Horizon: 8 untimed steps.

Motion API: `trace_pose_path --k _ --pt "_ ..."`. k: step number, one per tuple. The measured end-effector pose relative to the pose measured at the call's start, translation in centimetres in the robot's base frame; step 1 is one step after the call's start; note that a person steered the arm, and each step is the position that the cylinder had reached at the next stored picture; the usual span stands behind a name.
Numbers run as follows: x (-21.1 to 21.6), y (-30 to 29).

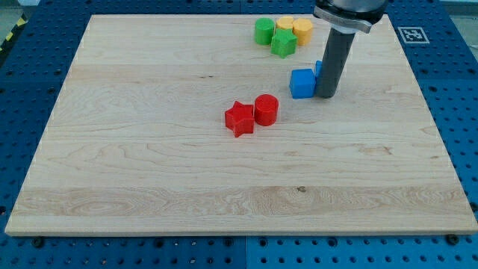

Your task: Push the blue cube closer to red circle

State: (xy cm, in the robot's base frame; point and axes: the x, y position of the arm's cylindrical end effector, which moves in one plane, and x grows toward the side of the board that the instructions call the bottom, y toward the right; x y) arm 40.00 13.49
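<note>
The blue cube (302,83) lies on the wooden board (149,149), right of centre in the view's upper half. The red circle, a short red cylinder (267,109), stands below and to the left of it, about a block's width away. My tip (326,94) rests on the board right against the blue cube's right side. A second blue block (319,69) shows partly behind the rod, its shape hidden.
A red star block (240,118) touches the red cylinder's left side. At the view's top sit a green cylinder (264,31), a green star block (284,43), a yellow block (285,25) and a yellow cylinder (302,30).
</note>
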Motion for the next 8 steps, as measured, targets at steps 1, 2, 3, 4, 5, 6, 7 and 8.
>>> trace_pose_path --k 1,2,3,4,5,6,7,8 --pt "0.0 1.2" --pt "0.0 5.5" --pt "-0.8 9.1" --pt "-4.1 9.5" --pt "-5.8 9.2" --pt "-5.3 5.3" --pt "-4.9 1.4" --pt "-4.9 -0.2"
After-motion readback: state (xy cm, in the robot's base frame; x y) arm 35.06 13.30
